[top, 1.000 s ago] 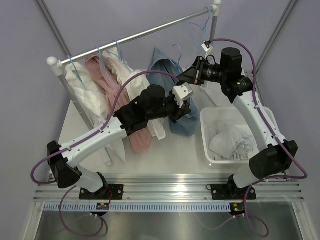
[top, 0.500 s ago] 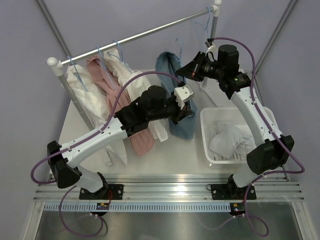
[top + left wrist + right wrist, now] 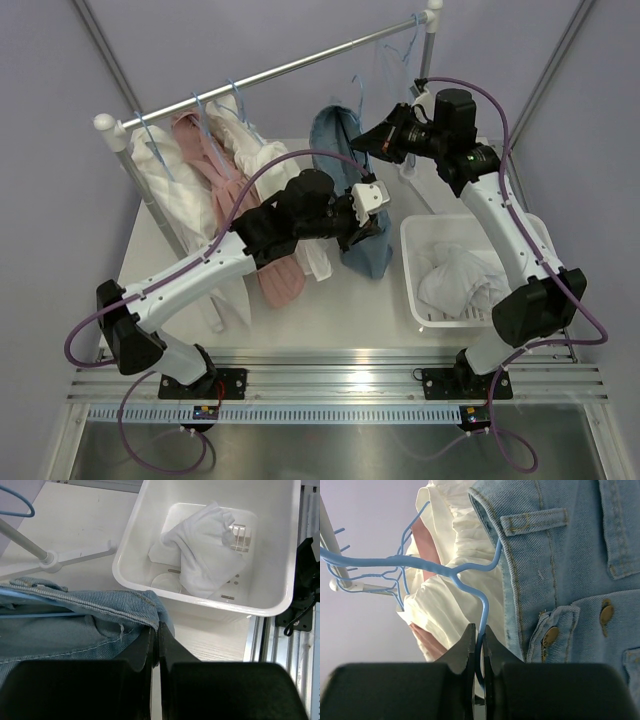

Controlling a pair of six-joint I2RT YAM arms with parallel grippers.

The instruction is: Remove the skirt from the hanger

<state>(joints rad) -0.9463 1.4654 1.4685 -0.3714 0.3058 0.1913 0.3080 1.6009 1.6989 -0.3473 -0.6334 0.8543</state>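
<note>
The blue denim skirt [image 3: 350, 185] hangs on a blue wire hanger [image 3: 357, 92] off the rail, above the table's middle. My left gripper [image 3: 372, 222] is shut on the skirt's waistband edge; in the left wrist view the denim [image 3: 75, 625] is pinched between the black fingers [image 3: 145, 650]. My right gripper [image 3: 365, 143] is shut on the hanger; in the right wrist view the blue wire [image 3: 482, 615] runs between the fingers, with the buttoned denim [image 3: 570, 570] to the right.
A clothes rail [image 3: 280, 70] carries white [image 3: 165, 190], pink [image 3: 225, 185] and cream [image 3: 265, 165] garments at left and empty blue hangers [image 3: 405, 45] at right. A white basket [image 3: 415, 280] with a white cloth [image 3: 460, 280] stands at right.
My right gripper has moved the hanger only a little. The skirt looks about the same; my left gripper has barely moved, still holding the waistband.
</note>
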